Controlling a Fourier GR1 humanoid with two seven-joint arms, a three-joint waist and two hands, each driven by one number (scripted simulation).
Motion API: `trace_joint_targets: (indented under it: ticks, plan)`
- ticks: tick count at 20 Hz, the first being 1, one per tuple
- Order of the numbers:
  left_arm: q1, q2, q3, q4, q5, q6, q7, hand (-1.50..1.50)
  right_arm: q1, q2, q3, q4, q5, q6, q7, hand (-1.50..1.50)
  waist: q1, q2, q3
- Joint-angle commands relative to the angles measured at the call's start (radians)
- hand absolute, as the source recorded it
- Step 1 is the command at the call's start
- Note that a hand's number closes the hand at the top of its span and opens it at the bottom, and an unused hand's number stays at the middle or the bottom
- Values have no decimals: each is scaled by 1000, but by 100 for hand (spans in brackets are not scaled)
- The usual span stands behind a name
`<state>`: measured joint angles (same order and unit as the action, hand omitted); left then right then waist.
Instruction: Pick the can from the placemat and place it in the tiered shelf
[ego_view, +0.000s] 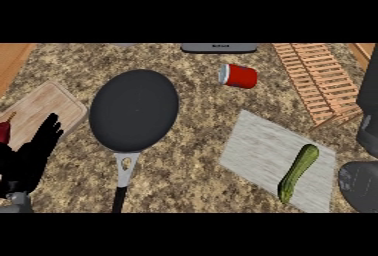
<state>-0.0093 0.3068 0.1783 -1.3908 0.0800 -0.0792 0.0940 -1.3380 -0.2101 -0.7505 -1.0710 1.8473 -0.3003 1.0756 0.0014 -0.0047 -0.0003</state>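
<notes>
Head view: the red can (238, 76) lies on its side on the bare counter (192, 165), between the frying pan (134, 110) and the wooden shelf (321, 80). It is well apart from the grey placemat (258, 150), which carries a cucumber (298, 172). The left hand (33, 150) rests at the lower left, fingers straight and spread, holding nothing. The right hand (369, 112) shows only as a dark shape at the right edge, and I cannot tell whether it is open or closed.

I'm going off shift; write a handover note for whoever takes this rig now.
Left robot hand: open, resting at lower left, empty.
Right robot hand: probably the dark shape at lower right edge; state unclear.
Can: on its side on the counter, left of the tiered shelf, off the placemat.
Done: nothing. Left: grasp the can, set it in the shelf.
</notes>
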Motion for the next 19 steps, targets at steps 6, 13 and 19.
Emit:
trace_joint_targets:
  ticks: [6, 13, 19]
  plan:
    - [15, -21, 6, -5, -7, 29, 24, 0, -24, 192, 152, -454, 166, 199, 167, -150, -31, -16, -2]
    - [26, -16, 3, -21, -19, 34, 30, 0, -107, 209, 261, -708, 298, 542, 185, -150, -37, -34, -3]
    - [41, -4, 12, -24, -2, 10, 37, 0, -167, 210, 406, -883, 402, 821, 144, -150, -25, -36, -4]
